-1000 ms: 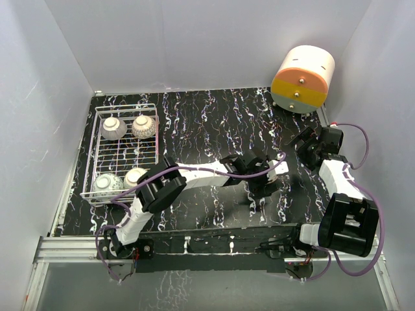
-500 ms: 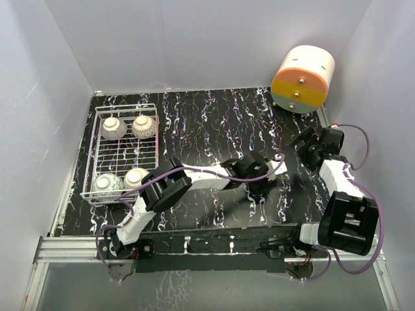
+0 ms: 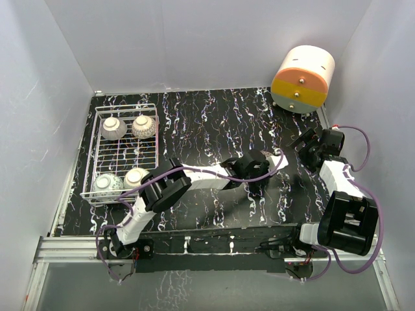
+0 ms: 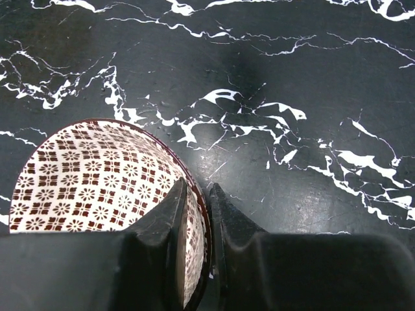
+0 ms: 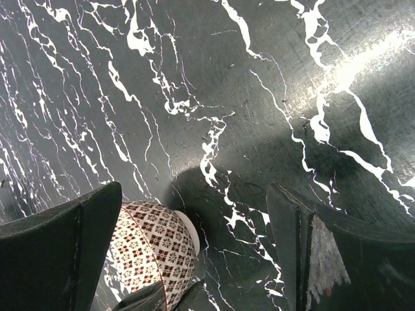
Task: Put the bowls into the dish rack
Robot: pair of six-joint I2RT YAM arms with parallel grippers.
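Top external, four bowls (image 3: 114, 127) racked, fifth bowl (image 4: 97, 175) in left gripper (image 4: 198, 189)

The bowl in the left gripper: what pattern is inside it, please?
The bowl has a red-brown lattice on white; left wrist view.

A black desk (image 3: 207, 123) veined with white marbling is enclosed by plain pale grey walls (image 3: 194, 39) at the back and both sides. An aluminium rail (image 3: 68, 249) runs along its near edge. A cream, orange and yellow cylinder (image 3: 303, 79) sits at its far right corner.
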